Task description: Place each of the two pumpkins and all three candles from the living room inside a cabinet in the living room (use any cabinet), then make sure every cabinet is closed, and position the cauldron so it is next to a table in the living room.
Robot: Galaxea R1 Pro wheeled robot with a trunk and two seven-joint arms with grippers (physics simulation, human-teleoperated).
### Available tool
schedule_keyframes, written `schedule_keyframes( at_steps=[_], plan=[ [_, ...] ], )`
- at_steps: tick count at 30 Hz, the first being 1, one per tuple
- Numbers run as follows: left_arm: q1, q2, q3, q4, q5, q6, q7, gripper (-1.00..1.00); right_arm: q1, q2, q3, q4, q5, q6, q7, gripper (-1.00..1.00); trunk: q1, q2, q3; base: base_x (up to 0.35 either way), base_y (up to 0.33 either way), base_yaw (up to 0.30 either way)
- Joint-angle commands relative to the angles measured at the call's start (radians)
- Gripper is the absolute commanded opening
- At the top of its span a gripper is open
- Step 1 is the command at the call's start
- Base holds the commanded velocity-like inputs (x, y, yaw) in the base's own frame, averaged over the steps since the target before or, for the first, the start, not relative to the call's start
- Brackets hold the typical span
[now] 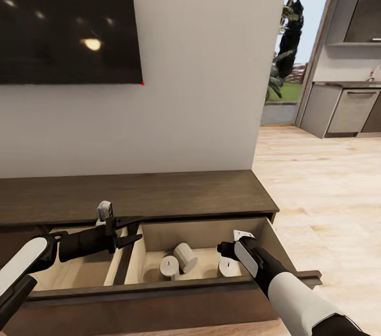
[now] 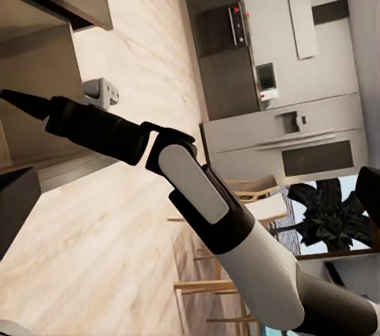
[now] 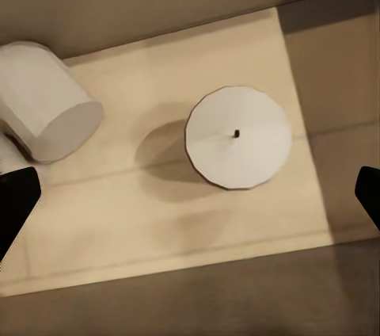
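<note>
Head view: cabinet [image 1: 132,196] stands against the wall with its drawer [image 1: 206,233] pulled out. Three candles lie in the drawer: one upright [image 1: 169,266], one tipped over [image 1: 186,256] touching it, one [image 1: 228,268] near the right wall under the right gripper [image 1: 221,247]. Left gripper [image 1: 129,233] hovers over the drawer divider, fingers apart and empty.

Left wrist view: right arm [image 2: 190,193] crosses over the floor.

Right wrist view: fingers spread wide, empty, above the upright candle [image 3: 237,136]; the tipped candle [image 3: 47,102] lies near the drawer's back wall.
</note>
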Motion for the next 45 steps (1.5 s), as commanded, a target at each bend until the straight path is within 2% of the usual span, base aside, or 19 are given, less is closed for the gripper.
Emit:
schedule_keyframes(
  at_steps=[1, 19, 31, 45],
  plan=[
    [-0.001, 0.001, -0.002, 0.000, -0.008, 0.001, -0.009, 1.00, -0.001, -0.001, 0.007, -0.001, -0.011, 0.000, -0.009, 1.00, -0.004, 0.007, 0.002, 0.000, 0.000, 0.000],
    [-0.001, 0.001, -0.002, 0.001, -0.008, 0.001, -0.009, 1.00, -0.001, 0.000, 0.001, -0.013, -0.015, -0.008, -0.014, 1.00, -0.073, 0.133, 0.059, -0.001, 0.000, 0.000],
    [-0.001, 0.000, -0.003, 0.001, -0.008, 0.001, -0.009, 1.00, -0.001, 0.000, 0.000, -0.013, -0.016, -0.008, -0.014, 1.00, -0.119, 0.217, 0.096, -0.117, 0.025, 0.000],
    [-0.001, -0.001, -0.006, 0.001, -0.010, -0.001, -0.005, 1.00, -0.001, 0.000, 0.000, -0.013, -0.016, -0.008, -0.013, 1.00, -0.173, 0.315, 0.140, -0.291, 0.063, 0.000]
  ],
)
